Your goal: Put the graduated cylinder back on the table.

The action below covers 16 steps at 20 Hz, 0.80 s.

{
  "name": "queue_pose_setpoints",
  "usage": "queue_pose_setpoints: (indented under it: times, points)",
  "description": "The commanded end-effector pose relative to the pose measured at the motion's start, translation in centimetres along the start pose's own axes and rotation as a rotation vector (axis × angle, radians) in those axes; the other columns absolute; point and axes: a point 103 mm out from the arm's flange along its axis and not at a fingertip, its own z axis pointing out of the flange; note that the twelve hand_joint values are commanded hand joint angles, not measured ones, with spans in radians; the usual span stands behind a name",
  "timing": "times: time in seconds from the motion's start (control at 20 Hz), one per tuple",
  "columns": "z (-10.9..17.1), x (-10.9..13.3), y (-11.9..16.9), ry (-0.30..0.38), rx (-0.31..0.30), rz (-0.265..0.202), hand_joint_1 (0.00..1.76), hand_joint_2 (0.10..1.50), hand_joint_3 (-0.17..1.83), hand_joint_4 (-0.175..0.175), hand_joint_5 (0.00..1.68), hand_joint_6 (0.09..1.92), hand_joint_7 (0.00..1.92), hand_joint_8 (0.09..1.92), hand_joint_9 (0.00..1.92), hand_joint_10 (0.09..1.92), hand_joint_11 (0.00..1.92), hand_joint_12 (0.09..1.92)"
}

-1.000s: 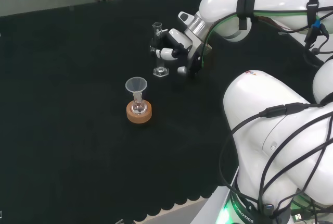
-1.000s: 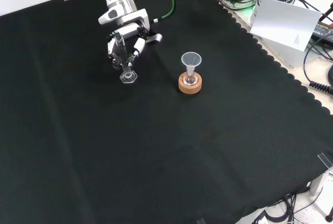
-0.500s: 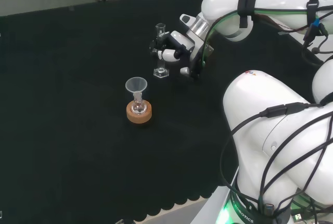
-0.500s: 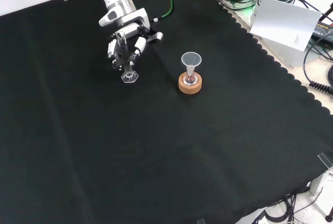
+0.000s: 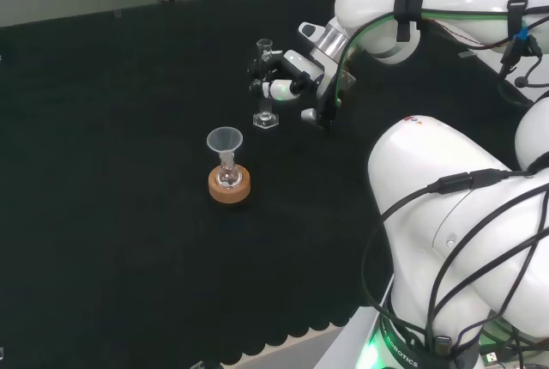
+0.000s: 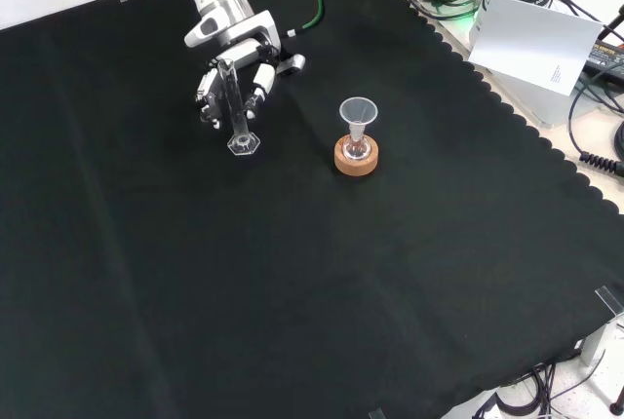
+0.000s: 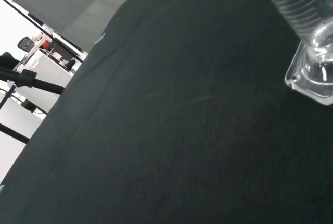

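Cylinder [image 5: 264,86] looks light, tall, tippy glass; robot hand [image 5: 287,86] has fingers curled around its mid-tube, base on desk [image 5: 129,129].

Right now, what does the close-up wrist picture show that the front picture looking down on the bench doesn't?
The wrist view alone shows the printed scale lines on the clear graduated cylinder and the room beyond the cloth's edge. The front view alone shows the black and white hand beside the cylinder's tube, a clear funnel standing in a small flask on a round cork ring, and cables and a white sheet past the scalloped edge. Both show the cylinder's flat base resting upright on the black cloth.
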Motion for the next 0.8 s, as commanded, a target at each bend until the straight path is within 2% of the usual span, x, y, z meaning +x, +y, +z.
queue_pose_setpoints:
  times: [0.05, 0.3, 0.55, 0.8]
  points:
    - [-1.4, 0.4, -0.2, -0.017, 0.014, 0.002, 0.84, 1.01, -0.17, -0.051, 0.43, 0.49, 0.47, 0.59, 0.89, 0.09, 0.50, 1.30]
    - [-4.3, 1.6, -0.7, -0.074, 0.020, 0.013, 0.78, 0.98, -0.17, -0.053, 0.36, 0.22, 0.25, 0.62, 0.72, 0.09, 0.35, 1.38]
    - [-7.9, 3.3, -2.1, -0.165, -0.009, 0.014, 0.76, 0.98, -0.17, -0.051, 0.37, 0.14, 0.21, 0.63, 0.69, 0.09, 0.32, 1.40]
    - [-12.1, 6.3, -4.1, -0.256, -0.052, 0.000, 0.76, 0.98, -0.17, -0.052, 0.38, 0.12, 0.21, 0.63, 0.69, 0.09, 0.31, 1.40]
